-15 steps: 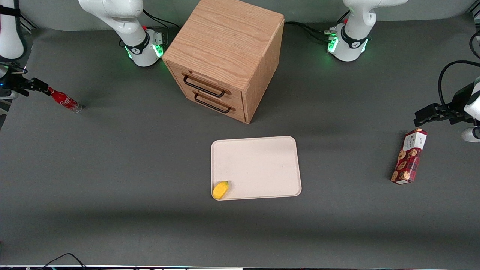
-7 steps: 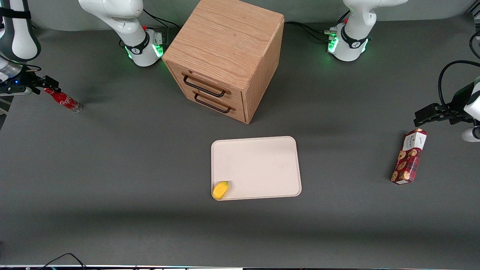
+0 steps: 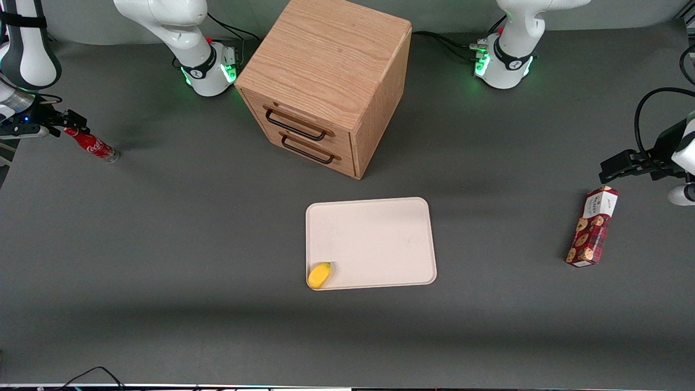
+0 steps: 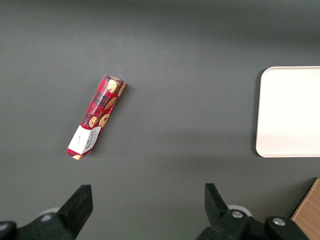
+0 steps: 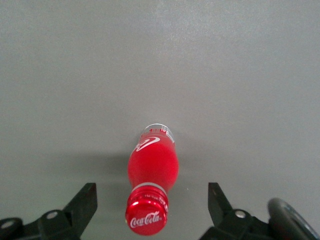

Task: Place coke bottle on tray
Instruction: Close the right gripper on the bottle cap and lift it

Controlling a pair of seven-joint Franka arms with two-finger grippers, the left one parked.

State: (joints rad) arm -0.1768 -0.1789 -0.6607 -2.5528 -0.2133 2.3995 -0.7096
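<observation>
The coke bottle (image 3: 91, 145) is small, slim and red with a red cap. It stands on the grey table at the working arm's end, well away from the tray. My right gripper (image 3: 69, 124) is open just above it. In the right wrist view I look down on the bottle (image 5: 152, 167), and the gripper (image 5: 151, 194) has one finger on each side of the cap without touching it. The cream-white tray (image 3: 380, 233) lies flat near the table's middle, nearer the front camera than the cabinet. It also shows in the left wrist view (image 4: 292, 112).
A small yellow fruit-like thing (image 3: 319, 275) lies in the tray's corner nearest the camera. A wooden two-drawer cabinet (image 3: 326, 81) stands farther back. A red-and-white cookie box (image 3: 592, 225) lies toward the parked arm's end and shows in the left wrist view (image 4: 96, 116).
My right gripper has shifted from beside the bottle's cap to straddle it, then held nearly still. The bottle has not moved.
</observation>
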